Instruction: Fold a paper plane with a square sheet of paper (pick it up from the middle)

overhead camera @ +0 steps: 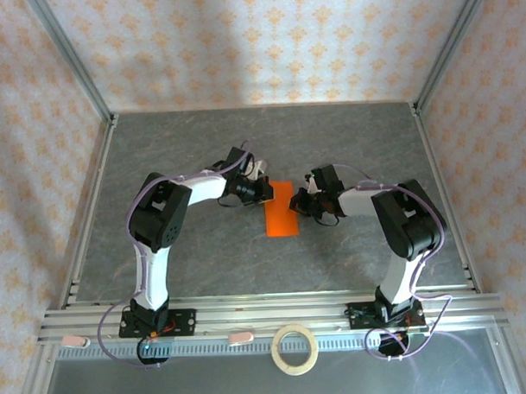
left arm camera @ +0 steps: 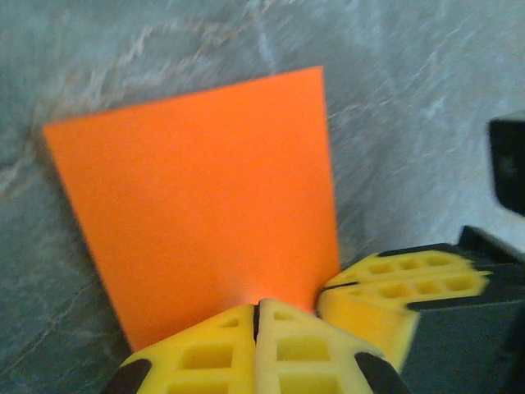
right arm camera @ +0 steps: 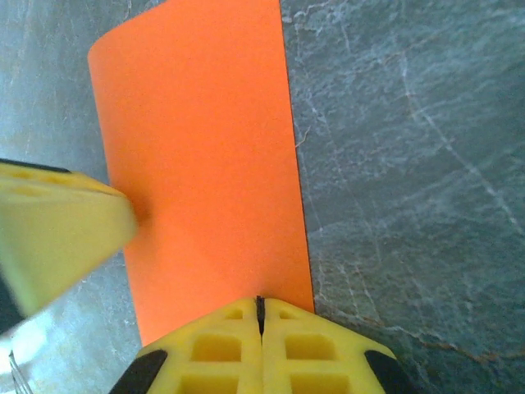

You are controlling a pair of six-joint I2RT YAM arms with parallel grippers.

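**Top external view.** We count one orange paper [overhead camera: 281,210], two arms and one pale tape ring [overhead camera: 295,349]. The paper lies folded over as a narrow rectangle near the middle of the grey, stone-patterned table [overhead camera: 201,147]. The left gripper [overhead camera: 264,190] meets the paper's far left corner and the right gripper [overhead camera: 299,203] meets its right edge. The tape ring lies well apart from both, at the near edge beyond the aluminium rail [overhead camera: 267,316]. Patterned wallpaper [overhead camera: 266,41] encloses the table on three sides.

**Left wrist view.** The left gripper [left arm camera: 257,316] has its two yellow fingers pressed together, with no gap, and their tips rest on the near edge of the orange paper [left arm camera: 205,197]. The right gripper [left arm camera: 336,289] touches the paper's corner just beside it, fingers likewise together.

**Right wrist view.** The right gripper [right arm camera: 260,308] is closed, its tips on the paper's near edge. The orange paper [right arm camera: 201,156] lies folded over on the table, its left side curving up. The left gripper [right arm camera: 115,222], blurred, touches the paper's left edge.
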